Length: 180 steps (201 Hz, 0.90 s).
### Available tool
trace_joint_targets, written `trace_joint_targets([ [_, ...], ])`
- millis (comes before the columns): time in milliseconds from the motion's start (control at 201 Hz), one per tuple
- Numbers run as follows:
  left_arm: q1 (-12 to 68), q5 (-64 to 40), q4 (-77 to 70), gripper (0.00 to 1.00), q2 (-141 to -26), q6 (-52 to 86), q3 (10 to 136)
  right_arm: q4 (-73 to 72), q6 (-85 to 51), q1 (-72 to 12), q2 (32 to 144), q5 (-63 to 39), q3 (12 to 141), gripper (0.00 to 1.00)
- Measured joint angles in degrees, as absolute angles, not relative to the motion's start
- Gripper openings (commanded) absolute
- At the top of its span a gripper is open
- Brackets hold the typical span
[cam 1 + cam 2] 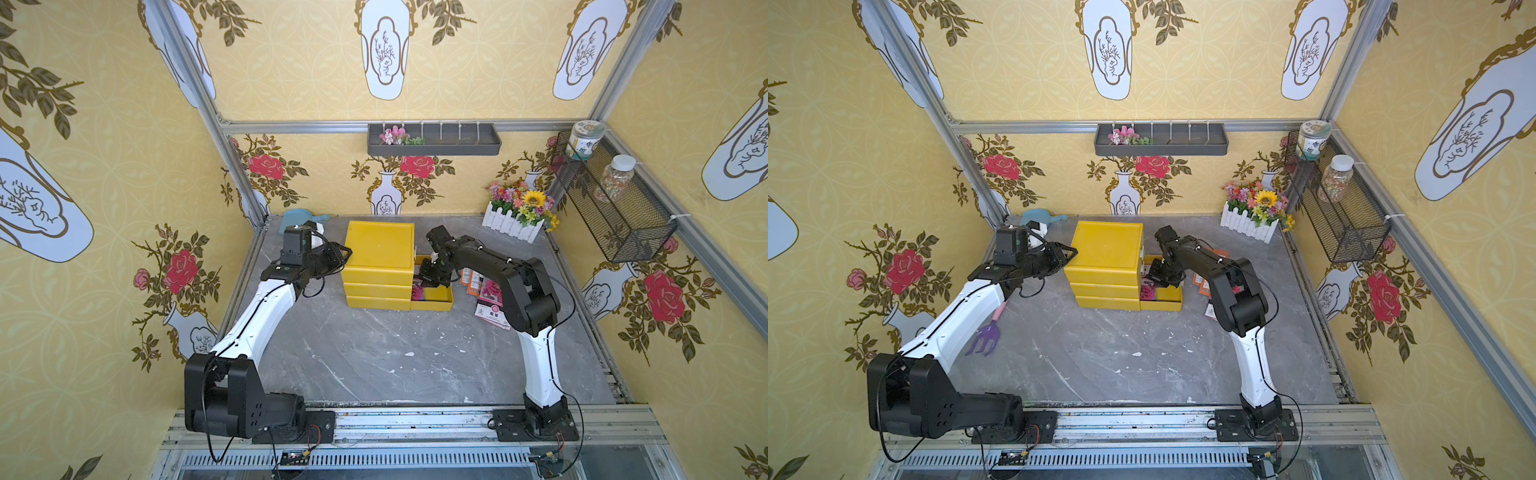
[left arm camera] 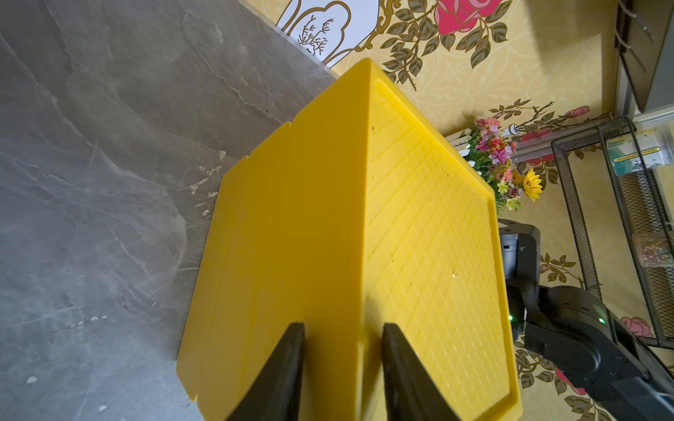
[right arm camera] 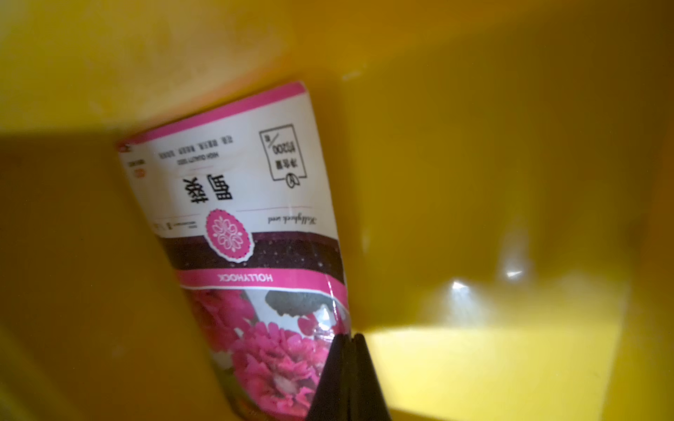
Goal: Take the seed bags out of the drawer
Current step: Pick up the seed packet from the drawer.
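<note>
The table carries a yellow cabinet at centre. Its lowest drawer stands pulled out to the right. The left gripper sits with jaws part-spread astride the cabinet's upper left edge, apparently clamping it. Hold this brace firm so that the cabinet does not shift. Several seed bags lie on the table just right of the drawer. One pink seed bag is inside the drawer, tilted against a wall. The right gripper reaches down into the drawer, jaws pressed together on that bag's edge. The hold is narrow. Lift slowly and straight up until the bag clears the drawer rim, then carry it right. Do not drag the bag along the wall, as it may slip or crease.
</note>
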<state>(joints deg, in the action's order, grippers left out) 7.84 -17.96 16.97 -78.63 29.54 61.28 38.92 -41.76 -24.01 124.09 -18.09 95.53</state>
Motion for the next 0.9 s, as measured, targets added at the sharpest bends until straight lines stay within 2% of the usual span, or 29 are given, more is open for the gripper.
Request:
trace_joint_targets([
  [523, 7.68, -18.48, 17.72, 0.39, -79.29, 29.28, 62.02, 45.69, -35.73, -21.21, 115.13, -14.50, 96.18, 0.00],
  [897, 7.57, -19.03, 17.65, 0.39, -79.48, 28.99, 62.04, 50.11, -30.96, -12.86, 106.48, -13.26, 95.61, 0.00],
])
